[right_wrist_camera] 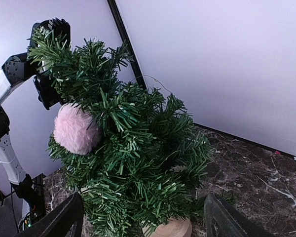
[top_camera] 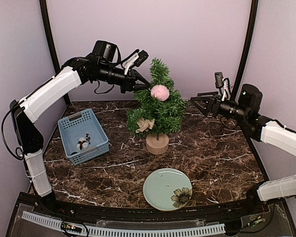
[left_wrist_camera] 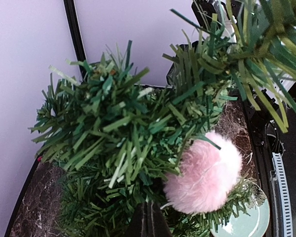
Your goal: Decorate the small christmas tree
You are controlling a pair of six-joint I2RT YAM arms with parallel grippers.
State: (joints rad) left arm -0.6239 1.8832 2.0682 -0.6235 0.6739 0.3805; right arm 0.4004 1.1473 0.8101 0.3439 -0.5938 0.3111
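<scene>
Top external view gives the layout best: the small christmas tree (top_camera: 157,106), a miniature fir with bushy dark green needle branches on a short round light-wood stump, stands upright near the middle of the dark marbled surface (top_camera: 222,158), so its long axis is vertical. A fluffy pink pom-pom (top_camera: 160,92) sits high in the branches and a small beige bow (top_camera: 145,124) sits lower down. The left claw (top_camera: 142,87) is pushed into the upper branches from the tree's left side, just beside the pom-pom. In the left wrist view its dark fingers (left_wrist_camera: 147,222) are pressed together, and I cannot tell whether a thread of the pom-pom is pinched between them. The right claw (top_camera: 200,103) hovers to the right of the tree, apart from it, spread wide with nothing inside — in the right wrist view its two fingers frame the tree. The light blue plastic basket (top_camera: 75,117), with a small whitish ornament (top_camera: 83,143) in it, lies to the left under the left arm, so I judge this arm the nearer one for a next pick. A pale green round plate (top_camera: 160,187) with a flower print lies in front of the tree.
</scene>
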